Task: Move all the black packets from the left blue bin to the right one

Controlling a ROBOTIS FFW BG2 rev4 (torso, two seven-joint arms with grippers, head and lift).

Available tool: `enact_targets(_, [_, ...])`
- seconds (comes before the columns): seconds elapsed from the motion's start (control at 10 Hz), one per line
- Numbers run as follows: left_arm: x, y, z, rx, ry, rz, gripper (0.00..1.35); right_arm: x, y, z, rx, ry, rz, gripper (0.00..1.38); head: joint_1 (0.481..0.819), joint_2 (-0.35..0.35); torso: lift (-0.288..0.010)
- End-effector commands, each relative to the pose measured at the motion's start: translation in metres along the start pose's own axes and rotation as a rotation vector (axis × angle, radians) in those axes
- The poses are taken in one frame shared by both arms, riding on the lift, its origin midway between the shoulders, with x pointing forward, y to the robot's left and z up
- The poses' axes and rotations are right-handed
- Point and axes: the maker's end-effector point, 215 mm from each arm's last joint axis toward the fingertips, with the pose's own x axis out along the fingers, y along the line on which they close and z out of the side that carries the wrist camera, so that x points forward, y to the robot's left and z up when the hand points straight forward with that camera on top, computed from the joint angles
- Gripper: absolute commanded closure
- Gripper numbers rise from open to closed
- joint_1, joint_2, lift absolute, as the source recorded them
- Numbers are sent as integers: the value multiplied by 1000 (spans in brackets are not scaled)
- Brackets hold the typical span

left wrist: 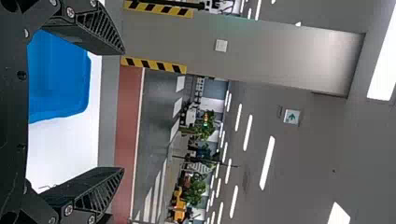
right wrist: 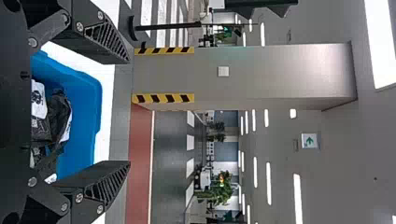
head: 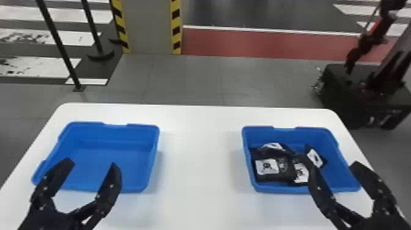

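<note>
Black packets (head: pixel 268 167): a loose heap with white labels, inside the right blue bin (head: pixel 290 134), mostly toward its left side; one packet (head: pixel 315 157) tips up at the heap's right edge.
Left blue bin (head: pixel 119 135): its floor shows blue between the fingers of the left tool (head: pixel 91 164); every packet in sight is in the other bin, so the moving looks finished.
Left tool: released, fingers spread wide, holding nothing, at the near side of its bin.
Right tool (head: pixel 332 163): also released and holding nothing, its two fingers well apart at the near right part of its bin; the head view has the inner finger overlapping the packets, but it is well above them.
Step in hand: probably just to end cleanly, with no further grasp called for.
Doing it well: draw the right tool straight back, fingers kept parted, as it is already well above the heap and the near rim.
Bin edges: raised walls all round both bins; a low sideways sweep by either tool could shove one.
Open room: a broad strip of white counter (head: pixel 201 159) lies between the bins; the right bin's outer side sits near the counter's slanting right edge, so easing inward seems safer than outward.
</note>
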Motion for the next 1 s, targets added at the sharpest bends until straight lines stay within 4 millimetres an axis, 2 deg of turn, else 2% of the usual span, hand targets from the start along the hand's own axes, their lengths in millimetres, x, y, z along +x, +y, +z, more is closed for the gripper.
enact_targets(0.0, [0, -1, 0, -2, -1, 0, 151, 0, 1, 1, 5, -5, 0, 275, 695, -48, -110])
enact_targets(0.9, [-1, 0, -3, -15, 8, 3, 151, 0, 4, -3, 31, -1, -5, 277, 695, -45, -110])
